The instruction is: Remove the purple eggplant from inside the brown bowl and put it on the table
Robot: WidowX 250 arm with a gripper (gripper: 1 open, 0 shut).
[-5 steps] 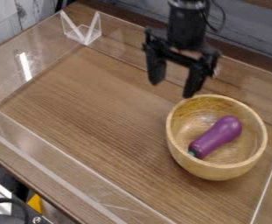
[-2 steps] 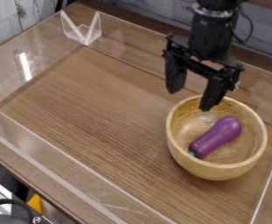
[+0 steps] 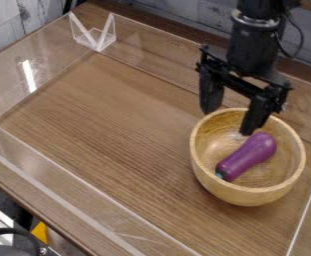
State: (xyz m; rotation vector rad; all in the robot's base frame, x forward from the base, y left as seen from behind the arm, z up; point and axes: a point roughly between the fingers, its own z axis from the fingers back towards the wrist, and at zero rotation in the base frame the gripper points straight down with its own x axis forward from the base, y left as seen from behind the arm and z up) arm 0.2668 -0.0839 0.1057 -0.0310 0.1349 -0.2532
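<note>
Right, gripper (image 3: pixel 238 108) spread wide, empty, above brown bowl (image 3: pixel 209 171) rim; centre over purple eggplant (image 3: pixel 247 155), then descend.

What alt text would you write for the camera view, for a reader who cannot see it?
A black end effector, open and pointing down, hangs over the far rim of a brown bowl that holds a purple eggplant. The bowl sits on a wooden table.
</note>
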